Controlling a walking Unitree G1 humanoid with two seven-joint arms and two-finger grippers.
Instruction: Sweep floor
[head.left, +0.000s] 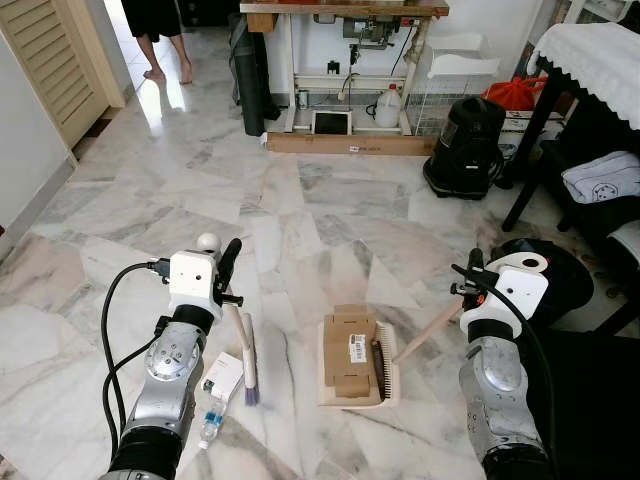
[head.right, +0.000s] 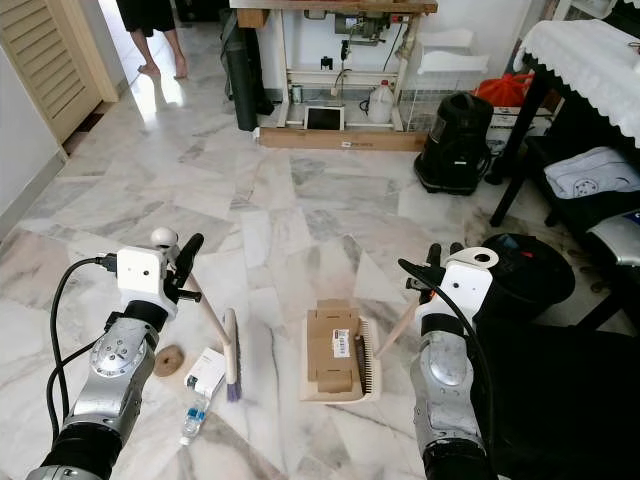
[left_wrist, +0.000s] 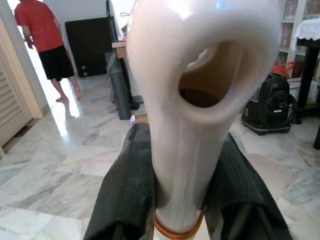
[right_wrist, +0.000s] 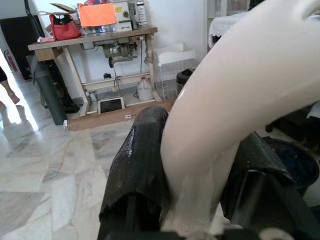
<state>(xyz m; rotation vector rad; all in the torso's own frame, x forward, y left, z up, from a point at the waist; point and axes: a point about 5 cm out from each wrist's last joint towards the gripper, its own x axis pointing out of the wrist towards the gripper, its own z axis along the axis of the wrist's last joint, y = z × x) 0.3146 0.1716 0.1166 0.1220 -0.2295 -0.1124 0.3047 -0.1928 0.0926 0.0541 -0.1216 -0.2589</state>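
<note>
Here, brush: the left gripper is clamped on the brush handle, bristles on the marble floor.
Dustpan: the right gripper grips the dustpan handle; a flattened cardboard box lies in the pan.
Litter: a plastic bottle and small carton lie just beside the bristles.
Background: a person stands by the doorway.

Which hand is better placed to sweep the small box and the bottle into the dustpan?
The left hand. It holds the brush, whose bristles lie beside the small box and bottle. The right hand holds the dustpan, which already carries a cardboard box.
</note>
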